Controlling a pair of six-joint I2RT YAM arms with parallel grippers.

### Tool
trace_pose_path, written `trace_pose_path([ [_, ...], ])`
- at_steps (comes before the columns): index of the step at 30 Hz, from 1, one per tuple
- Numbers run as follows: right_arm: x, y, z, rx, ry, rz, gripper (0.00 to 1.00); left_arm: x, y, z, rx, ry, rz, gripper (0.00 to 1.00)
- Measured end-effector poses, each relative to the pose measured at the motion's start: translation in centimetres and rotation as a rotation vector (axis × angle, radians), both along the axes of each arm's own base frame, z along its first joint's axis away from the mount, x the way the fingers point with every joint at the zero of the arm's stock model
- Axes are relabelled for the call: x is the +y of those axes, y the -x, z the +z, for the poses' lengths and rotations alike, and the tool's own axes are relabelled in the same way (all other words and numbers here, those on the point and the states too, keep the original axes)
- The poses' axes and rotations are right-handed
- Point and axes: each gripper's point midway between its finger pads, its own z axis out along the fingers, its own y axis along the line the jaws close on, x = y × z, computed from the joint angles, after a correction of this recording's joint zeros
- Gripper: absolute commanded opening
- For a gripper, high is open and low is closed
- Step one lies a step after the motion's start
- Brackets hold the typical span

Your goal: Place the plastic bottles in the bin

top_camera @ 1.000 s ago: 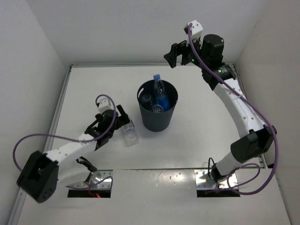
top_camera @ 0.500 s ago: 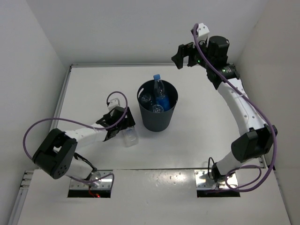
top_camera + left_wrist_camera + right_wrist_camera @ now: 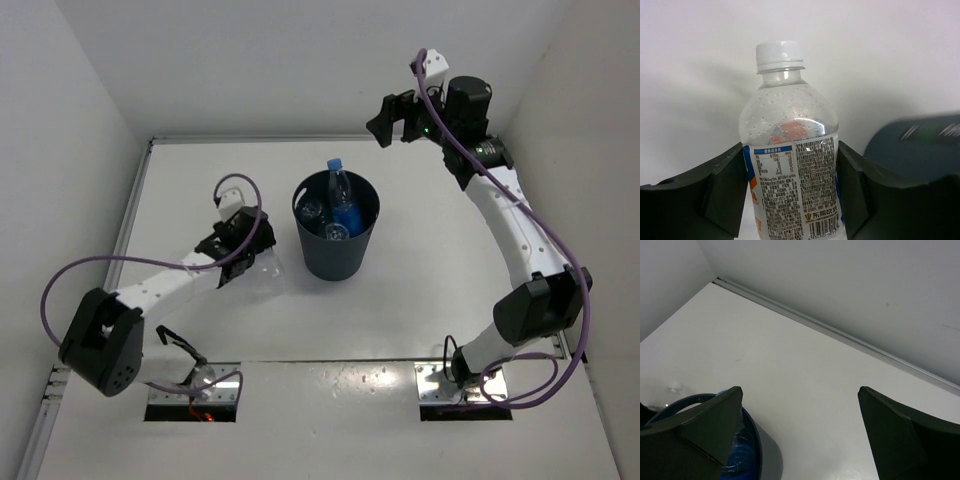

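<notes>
left claw (image 3: 791, 152) is clamped on a white-capped bottle (image 3: 790, 110), fingers snug on both sides of its label, close beside the bin (image 3: 336, 258). other bottles (image 3: 341, 205) sit inside that, one blue cap poking above the rim. right claw (image 3: 799, 392) gapes wide, empty, up near the far wall over the worktop (image 3: 790, 350)

white arms (image 3: 500, 215), black joints (image 3: 530, 312), purple cables (image 3: 100, 262), matte black fingers (image 3: 715, 200).
</notes>
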Motion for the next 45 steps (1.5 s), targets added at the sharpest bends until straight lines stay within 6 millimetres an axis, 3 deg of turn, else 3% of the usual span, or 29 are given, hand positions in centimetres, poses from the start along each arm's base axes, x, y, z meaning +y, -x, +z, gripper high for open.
trace_pose_path([
  [2,-0.1,0.0,0.0,0.004,-0.006,-0.003,1.00,1.1,-1.1,3.6,-0.082,-0.014,0.058,0.65],
  [8,-0.1,0.0,-0.7,0.027,-0.015,-0.007,1.00,3.9,-3.9,17.5,-0.385,-0.037,0.215,0.65],
  [14,-0.4,0.0,-1.9,0.061,-0.022,-0.019,1.00,4.0,-5.0,28.9,-0.615,-0.031,0.217,0.62],
  [16,-0.6,0.0,-2.1,0.072,-0.031,-0.028,1.00,3.0,-5.0,31.7,-0.684,-0.022,0.174,0.61],
  [18,-1.3,-0.2,-2.3,0.086,-0.049,-0.048,1.00,0.5,-5.2,34.1,-0.736,-0.006,0.098,0.61],
  [21,-2.7,-0.6,-2.3,0.104,-0.081,-0.089,1.00,-5.5,-5.6,37.2,-0.802,0.024,-0.057,0.61],
  [24,-4.1,-1.0,-2.3,0.117,-0.108,-0.124,1.00,-11.1,-5.7,36.9,-0.809,0.022,-0.190,0.61],
  [28,-5.4,-1.3,-2.2,0.124,-0.123,-0.158,1.00,-15.9,-6.0,32.7,-0.741,-0.033,-0.314,0.61],
  [36,-6.1,-1.2,-3.0,0.144,-0.123,-0.169,1.00,-16.7,-6.0,26.0,-0.649,-0.115,-0.361,0.61],
  [40,-6.2,-1.2,-3.1,0.147,-0.124,-0.173,1.00,-17.0,-5.4,23.2,-0.611,-0.148,-0.372,0.68],
  [45,-6.3,-1.2,-3.1,0.147,-0.124,-0.172,1.00,-17.1,-5.2,22.5,-0.605,-0.155,-0.355,0.81],
])
